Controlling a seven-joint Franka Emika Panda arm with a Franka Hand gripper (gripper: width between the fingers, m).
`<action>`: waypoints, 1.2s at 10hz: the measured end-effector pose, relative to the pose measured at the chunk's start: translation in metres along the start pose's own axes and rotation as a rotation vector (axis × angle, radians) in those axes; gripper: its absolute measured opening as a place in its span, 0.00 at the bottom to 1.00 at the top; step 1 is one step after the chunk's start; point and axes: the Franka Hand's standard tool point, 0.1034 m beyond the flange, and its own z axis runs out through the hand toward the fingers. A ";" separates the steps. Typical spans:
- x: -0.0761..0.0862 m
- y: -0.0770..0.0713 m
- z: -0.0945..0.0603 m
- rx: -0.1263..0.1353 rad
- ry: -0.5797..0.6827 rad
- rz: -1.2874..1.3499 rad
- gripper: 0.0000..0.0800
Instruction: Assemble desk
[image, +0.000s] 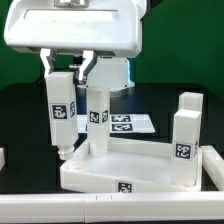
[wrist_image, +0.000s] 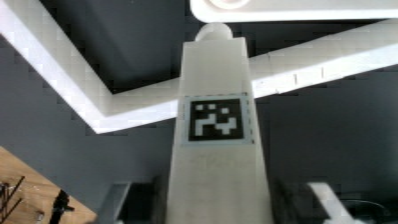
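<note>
Green backdrop wall (image: 180, 40), black tabletop (image: 20, 120), white marker board (image: 130, 124) lying flat on it

The fingers (image: 62, 68) grip an upright leg (image: 62, 110) above the desk top (image: 100, 170) — three more legs stand on it.

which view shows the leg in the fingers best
The exterior view: the held leg shows nearly whole, upright, its tip at a corner of the desk top. The wrist view shows that leg foreshortened along its length, tag facing the camera, with only the finger bases visible.
</note>
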 end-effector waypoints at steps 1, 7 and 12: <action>-0.006 -0.009 0.003 0.003 -0.007 -0.006 0.36; -0.019 -0.014 0.008 0.001 -0.043 -0.004 0.36; -0.028 -0.011 0.008 0.001 -0.092 0.011 0.36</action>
